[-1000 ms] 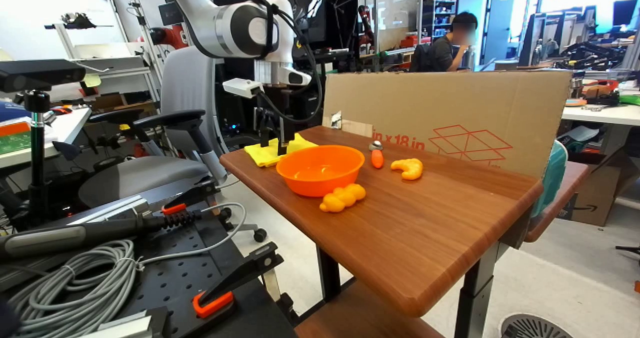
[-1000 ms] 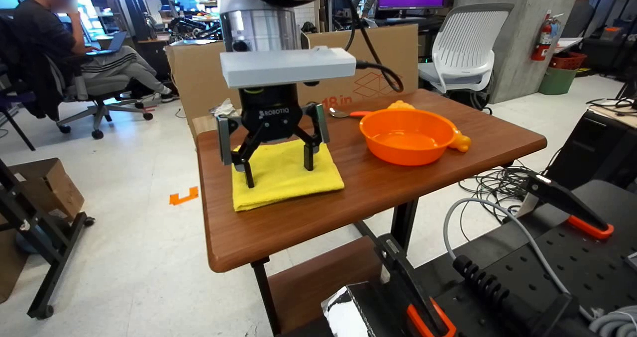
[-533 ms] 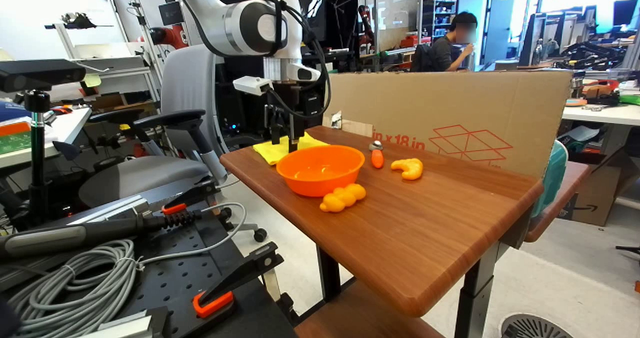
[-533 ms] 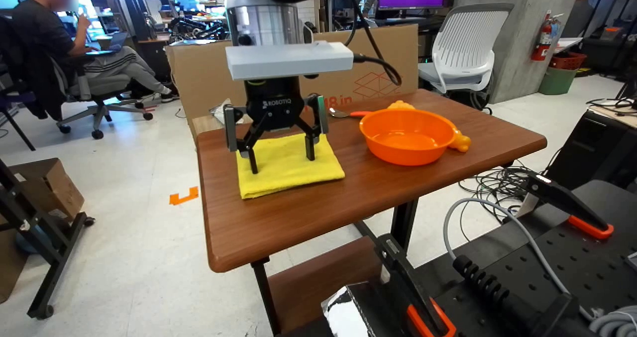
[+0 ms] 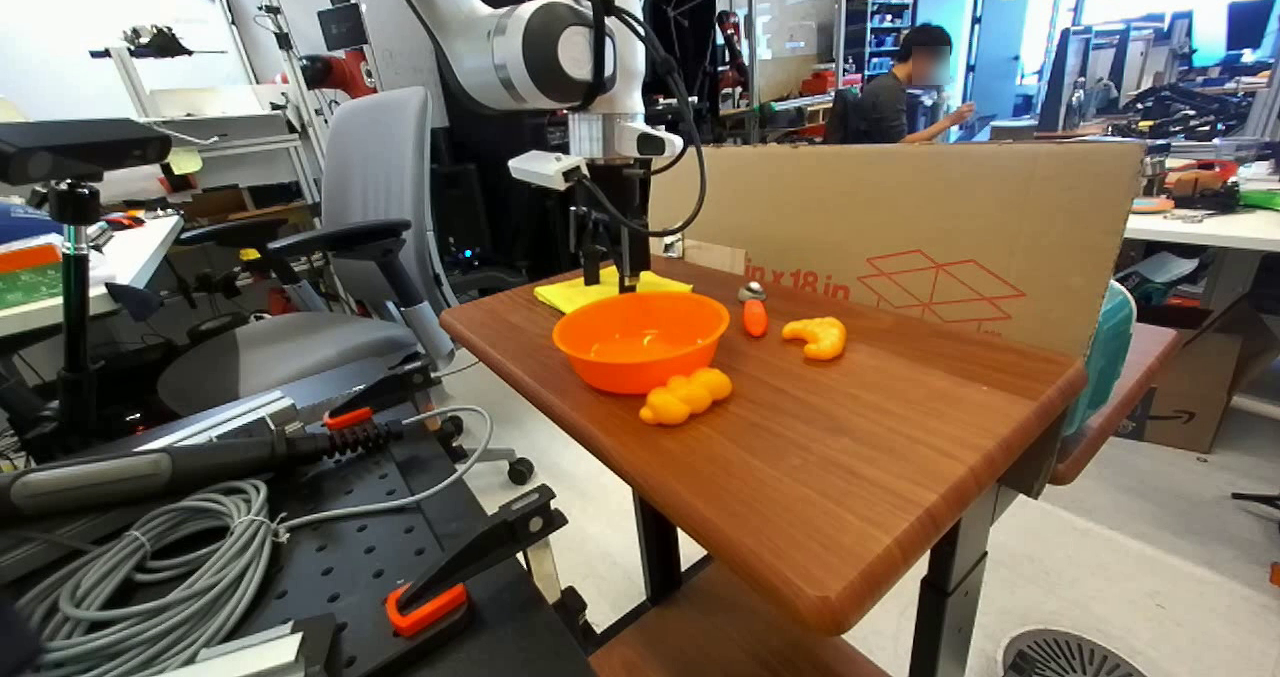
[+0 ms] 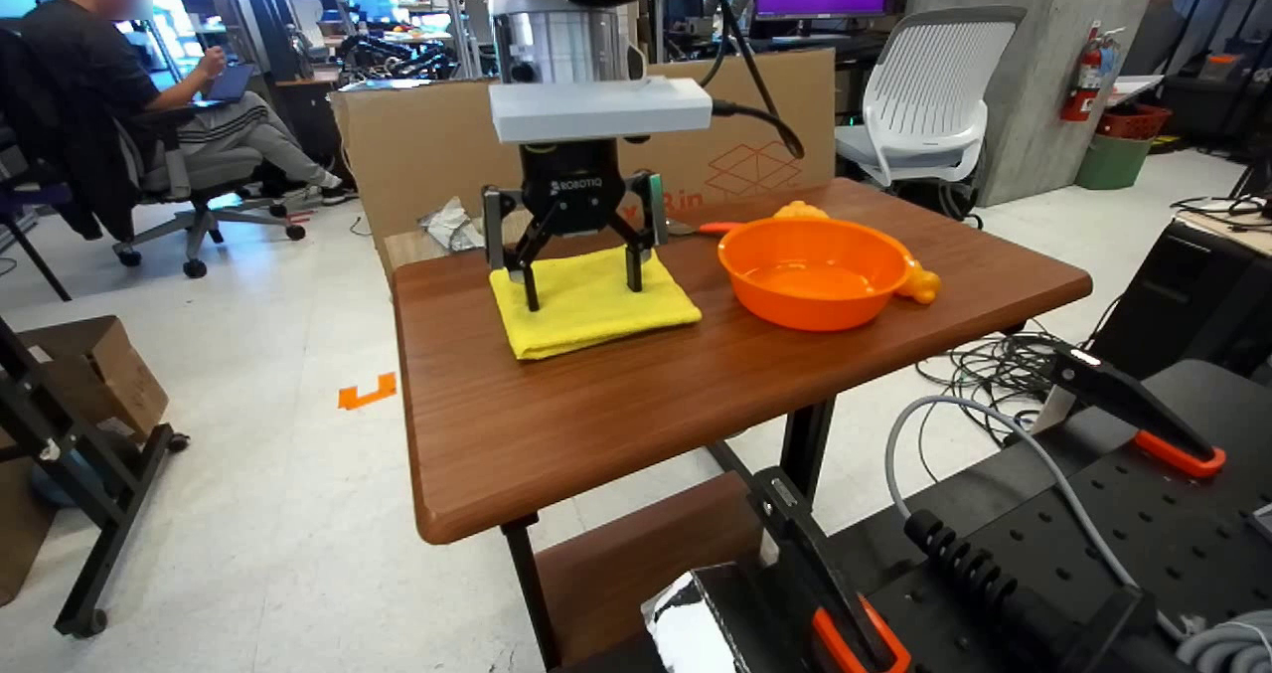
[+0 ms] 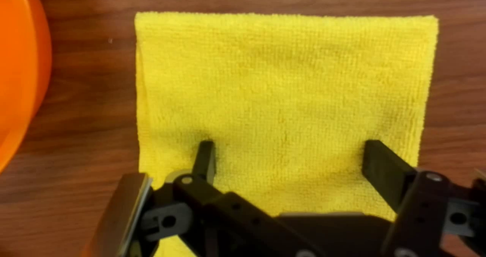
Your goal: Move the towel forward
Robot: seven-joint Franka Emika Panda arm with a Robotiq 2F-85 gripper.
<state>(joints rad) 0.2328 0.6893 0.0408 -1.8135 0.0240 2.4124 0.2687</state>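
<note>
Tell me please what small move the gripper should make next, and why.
I would probably have the gripper slide a little more toward the cardboard. The spread fingertips seem to press on the flat towel, which has shifted that way in the last second. A strip of table remains before the cardboard, and in the wrist view the orange bowl stands apart from the towel.

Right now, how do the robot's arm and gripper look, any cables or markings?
The arm is white and rounded, with a dark grey joint cap, black cables and a silvery collar. A pale rectangular box sits above the gripper, which is black with white ROBOTIQ lettering, slim straight fingers and grey outer plates.
</note>
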